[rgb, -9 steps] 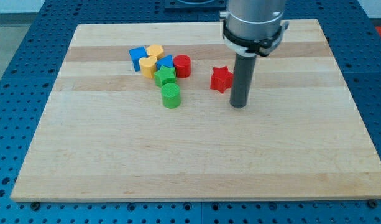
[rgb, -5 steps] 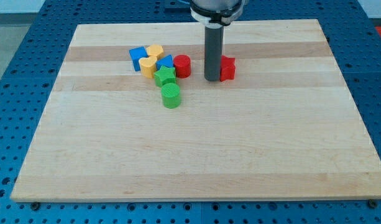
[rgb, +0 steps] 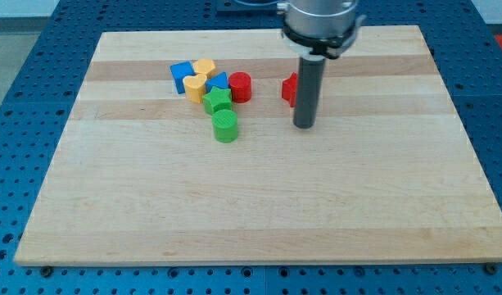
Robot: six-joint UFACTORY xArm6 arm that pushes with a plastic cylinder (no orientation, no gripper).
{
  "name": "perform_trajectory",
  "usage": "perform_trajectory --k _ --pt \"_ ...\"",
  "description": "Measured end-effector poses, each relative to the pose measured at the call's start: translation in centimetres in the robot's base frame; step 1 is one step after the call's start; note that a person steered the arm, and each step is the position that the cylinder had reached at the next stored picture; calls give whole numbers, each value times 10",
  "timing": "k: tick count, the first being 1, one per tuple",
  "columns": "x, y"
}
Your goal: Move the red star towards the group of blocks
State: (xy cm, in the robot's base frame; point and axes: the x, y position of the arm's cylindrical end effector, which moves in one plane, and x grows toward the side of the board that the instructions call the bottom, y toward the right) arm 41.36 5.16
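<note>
The red star point(rgb: 290, 89) lies on the wooden board, right of the group and partly hidden behind my rod. My tip point(rgb: 305, 125) rests on the board just below and slightly right of the star. The group sits at the view's upper left: a red cylinder point(rgb: 240, 86), a blue block point(rgb: 181, 75), two yellow blocks point(rgb: 204, 67) point(rgb: 195, 85), a small blue block point(rgb: 219, 81), a green star point(rgb: 219, 101) and a green cylinder point(rgb: 225, 126). A gap separates the red star from the red cylinder.
The wooden board point(rgb: 259, 205) lies on a blue perforated table point(rgb: 21, 98). The arm's grey body point(rgb: 318, 23) hangs over the board's top edge.
My tip swung from the star's right to its left, then back to below its right side. The red star shifted up and slightly to the right, then stayed about where it was.
</note>
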Motion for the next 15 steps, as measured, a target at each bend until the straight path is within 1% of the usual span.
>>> perform_trajectory --k 1,2,3,4,5,6,7,8,9,10,11,12,14,15 --pt "-45 -29" --pt "-78 -39" --pt "-74 -39" --pt "-42 -32" --pt "5 -12" --pt "18 1" --pt "10 33" --pt "0 31" --pt "-26 21" --pt "-36 20" --pt "-73 15" --pt "-91 6" --pt "-107 -23" --pt "-112 -21"
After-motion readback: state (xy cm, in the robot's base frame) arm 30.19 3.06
